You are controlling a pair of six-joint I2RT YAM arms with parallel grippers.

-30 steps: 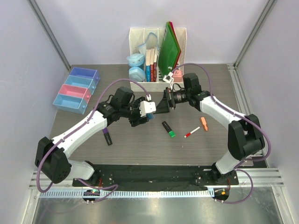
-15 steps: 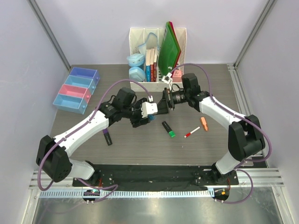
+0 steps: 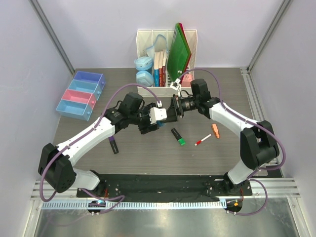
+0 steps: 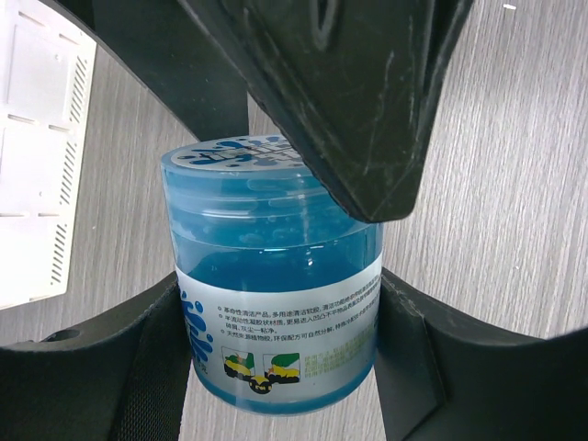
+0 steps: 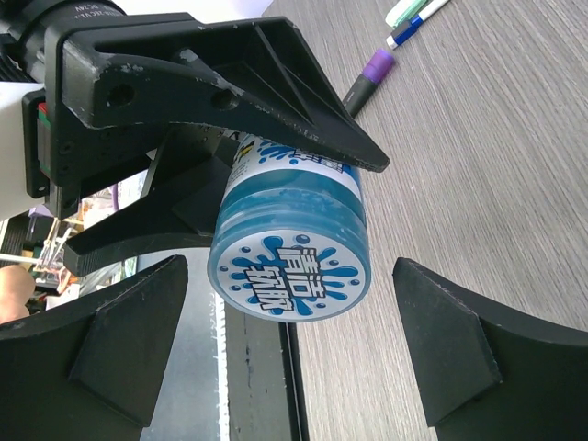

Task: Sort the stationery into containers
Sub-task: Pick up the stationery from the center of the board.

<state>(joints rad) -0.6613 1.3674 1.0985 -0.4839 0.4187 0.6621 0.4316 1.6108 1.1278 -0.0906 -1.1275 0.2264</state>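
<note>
My left gripper is shut on the round blue-lidded pot and holds it sideways above the table. My right gripper is open, one finger on each side of the pot's lid, not touching it. In the top view the two grippers meet at mid-table and hide the pot. A black marker with a green end, a white pen with a red cap, an orange piece and a purple-ended black marker lie on the table. Four trays stand at the far left: purple, light blue, pink, light blue.
The tall white file rack with books, green folders and two pale blue cases stands at the back, just behind the grippers. The right wrist view shows a mint highlighter and a blue-capped pen beside the purple marker end.
My left gripper has moved the pot only slightly right, towards the right gripper. My right gripper has moved slightly left, and its open fingers flank the lid.
</note>
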